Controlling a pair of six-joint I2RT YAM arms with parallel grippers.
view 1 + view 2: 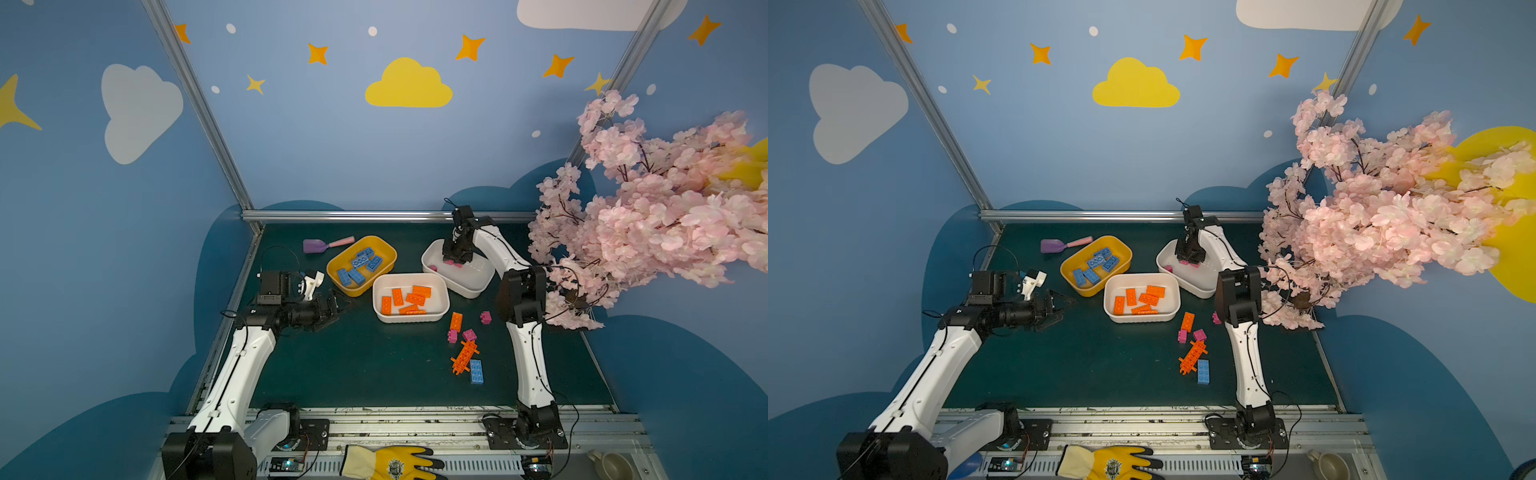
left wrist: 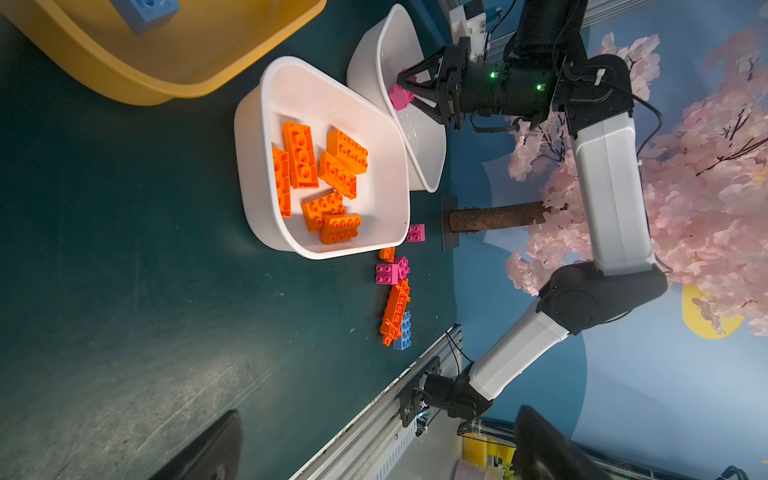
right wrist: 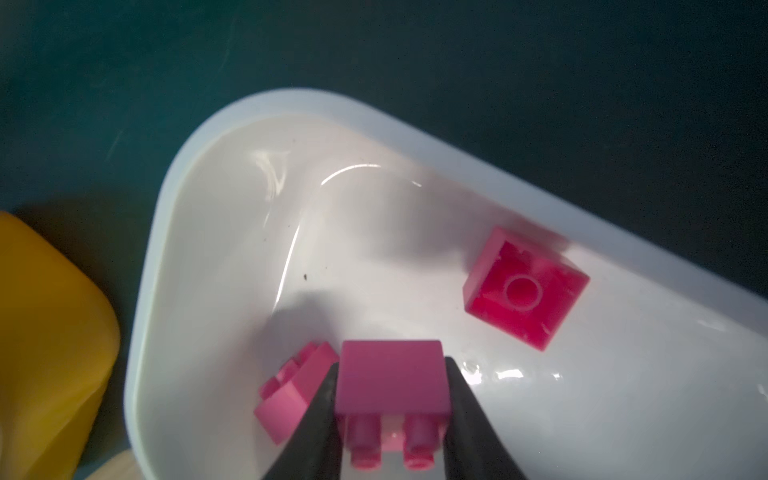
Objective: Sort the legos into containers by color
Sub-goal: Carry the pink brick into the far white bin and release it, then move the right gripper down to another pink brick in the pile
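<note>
Bricks [image 1: 465, 356] are lying loose in a top view; the left gripper [image 1: 337, 311] is gaping empty. In the left wrist view the right gripper [image 2: 403, 85] is pinching a pink brick [image 2: 401, 97] in a white tub [image 2: 424, 145]. In the right wrist view fingers [image 3: 469, 415] are clamping it.

The left arm [image 1: 249, 353] and right arm [image 1: 528, 361] are built from white shells joined by black joint housings [image 1: 521, 295]. Black cables [image 1: 231, 374] are routed along each link.
</note>
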